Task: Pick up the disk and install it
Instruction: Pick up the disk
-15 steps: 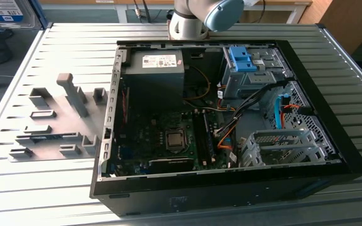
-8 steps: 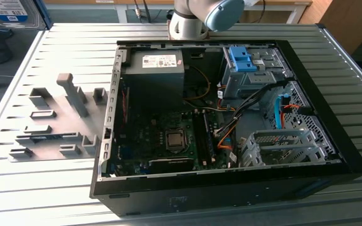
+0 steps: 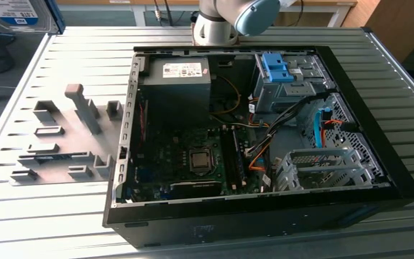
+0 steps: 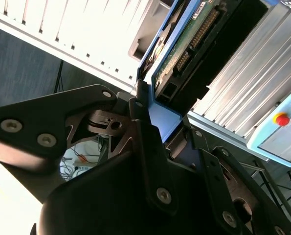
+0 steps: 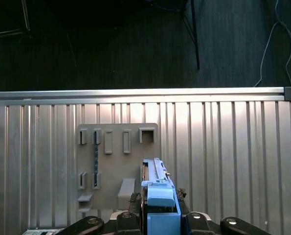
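Observe the gripper (image 4: 162, 122) in the second wrist view: its black jaws are clenched on the disk (image 4: 184, 44), gripping it at one end by its blue side rail (image 4: 160, 115). The green circuit board (image 4: 177, 54) on the underside of the disk faces this camera. A red button (image 4: 281, 119) on a light blue pendant (image 4: 277, 132) lies beyond the disk.

In the first wrist view, note that the disk (image 5: 157, 181) sits edge-on between the jaws of the gripper (image 5: 160, 218). It is held clear of the slatted metal tabletop (image 5: 233, 161), and you see it against the grey fixture plate (image 5: 116, 166) that lies flat on that tabletop.

In the exterior view, locate the disk (image 3: 16, 13) at the top corner on the exterior view's left, its white-and-blue label turned toward the camera. It is well apart from the open computer case (image 3: 264, 216), which rests on the tabletop (image 3: 49, 216) with its interior exposed. Inside the case, identify the black power supply (image 3: 174, 86) with a white sticker and, nearer the exterior view's right, a bare blue bracket (image 3: 275, 67). The fixture plate (image 3: 63, 145) lies just beside the case on the exterior view's left. The arm (image 3: 225, 19) rises behind the far wall of the case.
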You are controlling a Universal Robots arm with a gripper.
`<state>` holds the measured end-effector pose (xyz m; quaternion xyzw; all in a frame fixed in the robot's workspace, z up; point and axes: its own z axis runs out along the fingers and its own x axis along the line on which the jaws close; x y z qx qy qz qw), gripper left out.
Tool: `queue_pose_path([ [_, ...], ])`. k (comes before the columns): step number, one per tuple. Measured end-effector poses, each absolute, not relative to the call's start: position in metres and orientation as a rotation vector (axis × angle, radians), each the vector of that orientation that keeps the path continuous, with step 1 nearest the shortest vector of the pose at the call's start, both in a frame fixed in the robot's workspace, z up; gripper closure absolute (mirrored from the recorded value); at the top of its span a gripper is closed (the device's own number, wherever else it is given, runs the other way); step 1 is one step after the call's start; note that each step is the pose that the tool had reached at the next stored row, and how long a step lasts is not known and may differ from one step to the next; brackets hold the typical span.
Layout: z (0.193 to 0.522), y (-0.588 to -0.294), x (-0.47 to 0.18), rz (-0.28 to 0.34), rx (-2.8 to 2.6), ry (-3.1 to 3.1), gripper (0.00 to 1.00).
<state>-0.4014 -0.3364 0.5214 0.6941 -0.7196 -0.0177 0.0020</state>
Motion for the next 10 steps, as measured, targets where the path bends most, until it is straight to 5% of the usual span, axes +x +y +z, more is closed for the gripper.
queue_pose_path([
  [10, 0.521, -0.336, -0.385, -0.056, 2.178, -2.258, 0.63],
])
